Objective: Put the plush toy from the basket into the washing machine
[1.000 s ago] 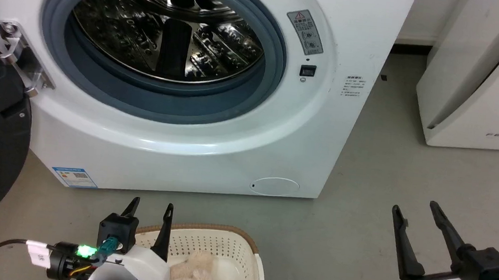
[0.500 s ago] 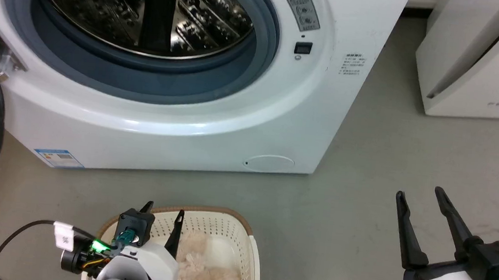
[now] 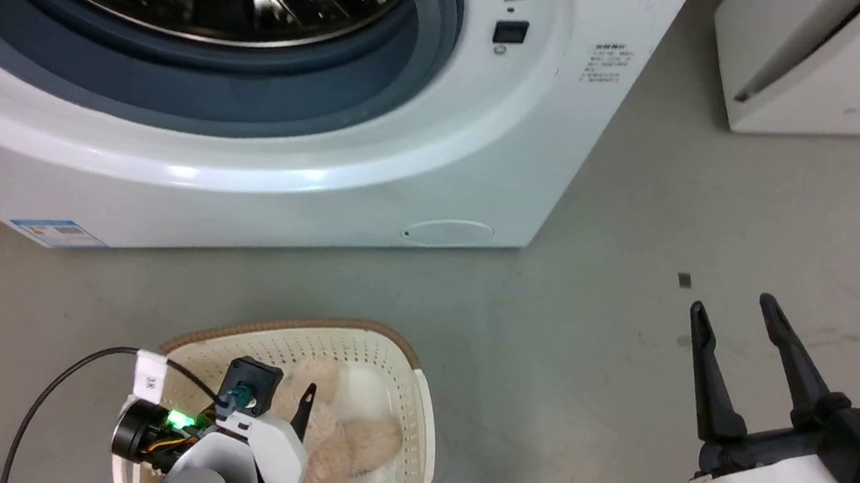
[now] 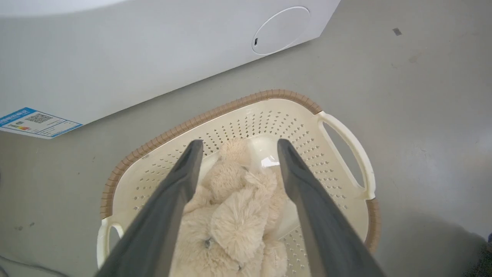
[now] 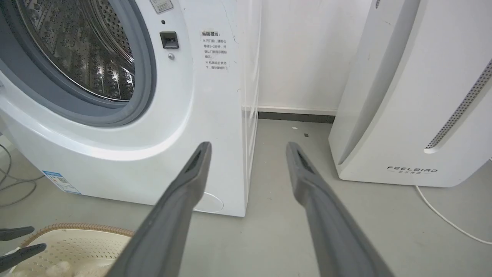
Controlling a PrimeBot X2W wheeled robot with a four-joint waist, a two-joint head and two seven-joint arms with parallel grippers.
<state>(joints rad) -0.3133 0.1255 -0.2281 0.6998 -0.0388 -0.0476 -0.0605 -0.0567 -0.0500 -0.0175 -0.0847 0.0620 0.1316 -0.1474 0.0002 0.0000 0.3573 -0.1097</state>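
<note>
The left claw (image 4: 239,142) is hanging spread open right over the basket (image 4: 246,100), its two dark fingers straddling the plush toy (image 4: 234,215), which is lying inside on the basket's floor; whether the fingers are already brushing the fur I cannot tell. The toy's long axis is running roughly along the fingers, from the basket's near end toward its far rim, so a straight drop should be bracketing its width. Its near part is being cut off by the wrist view's bottom edge and the fingers are covering its flanks, so head and limbs are hard to tell apart. The right claw (image 3: 733,302) is also gaping, holding nothing, well apart over bare floor (image 3: 582,382) to the right, making the left arm plainly the nearer. Beyond the basket the washing machine (image 3: 309,182) is standing with its round opening uncovered, its upper part being cropped by the head view's top edge
</note>
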